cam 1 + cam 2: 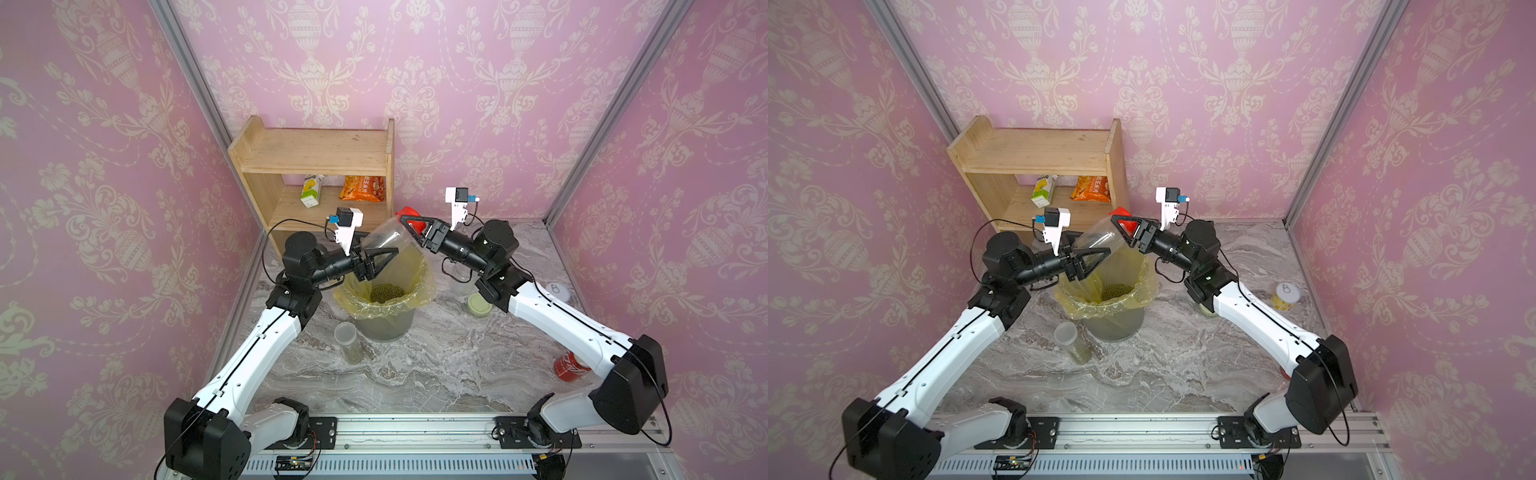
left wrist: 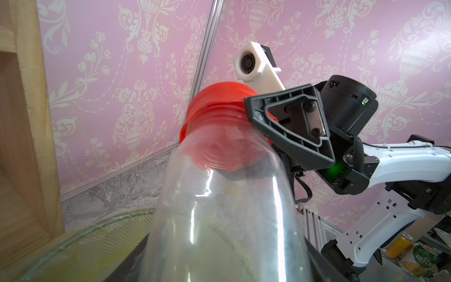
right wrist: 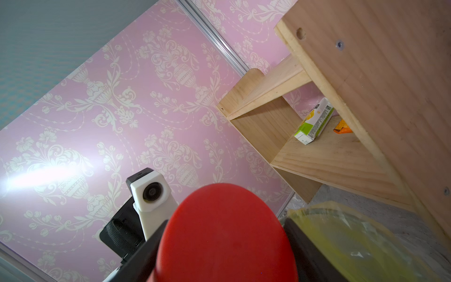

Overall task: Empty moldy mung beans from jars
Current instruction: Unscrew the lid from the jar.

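Lid going back on red-lidded jar (image 1: pixel 386 235), we judge. Jar tilted in air above bin (image 1: pixel 420 286), base low, neck up. Left gripper (image 1: pixel 388 254) jaws pinch clear jar body; right gripper (image 1: pixel 409 226) jaws open to release red lid (image 2: pixel 219 97). Threads show below lid in left wrist view, so lid looks not yet screwed tight. Mung beans (image 1: pixel 386 293) heaped in bin; none seen in jar by left jaws. Next we need lid twisted tight, then empty jar set down. Slim jar (image 1: pixel 348 343) beside bin holds beans, not yet emptied.

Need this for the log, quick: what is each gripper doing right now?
Left gripper: closed on the jar.
Right gripper: opening to release the red lid.
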### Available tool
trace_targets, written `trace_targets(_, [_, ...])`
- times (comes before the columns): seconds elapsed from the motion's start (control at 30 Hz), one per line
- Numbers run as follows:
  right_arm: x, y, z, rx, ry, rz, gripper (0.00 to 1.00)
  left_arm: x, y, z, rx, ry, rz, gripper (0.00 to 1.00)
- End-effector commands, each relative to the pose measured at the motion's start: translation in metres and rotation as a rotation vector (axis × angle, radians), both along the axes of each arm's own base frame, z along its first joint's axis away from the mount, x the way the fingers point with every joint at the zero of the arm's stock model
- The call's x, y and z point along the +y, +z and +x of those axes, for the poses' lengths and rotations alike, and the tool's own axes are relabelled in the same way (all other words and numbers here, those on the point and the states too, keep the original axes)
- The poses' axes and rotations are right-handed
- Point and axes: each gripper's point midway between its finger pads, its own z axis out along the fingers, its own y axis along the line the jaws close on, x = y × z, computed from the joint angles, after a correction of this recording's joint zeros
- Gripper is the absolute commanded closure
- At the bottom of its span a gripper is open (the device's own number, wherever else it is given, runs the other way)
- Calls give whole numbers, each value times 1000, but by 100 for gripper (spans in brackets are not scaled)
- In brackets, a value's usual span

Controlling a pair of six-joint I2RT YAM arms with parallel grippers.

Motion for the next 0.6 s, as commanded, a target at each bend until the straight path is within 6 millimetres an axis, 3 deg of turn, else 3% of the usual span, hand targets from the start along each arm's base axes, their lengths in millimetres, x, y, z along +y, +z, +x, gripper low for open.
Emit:
trace_targets(0.0, [-39, 39, 16, -79, -136, 77, 30, 15, 16, 12, -27, 76, -35, 60])
trace_targets(0.57, [-44, 40, 15, -96, -156, 53, 27, 16, 16, 11, -35, 83, -22, 60])
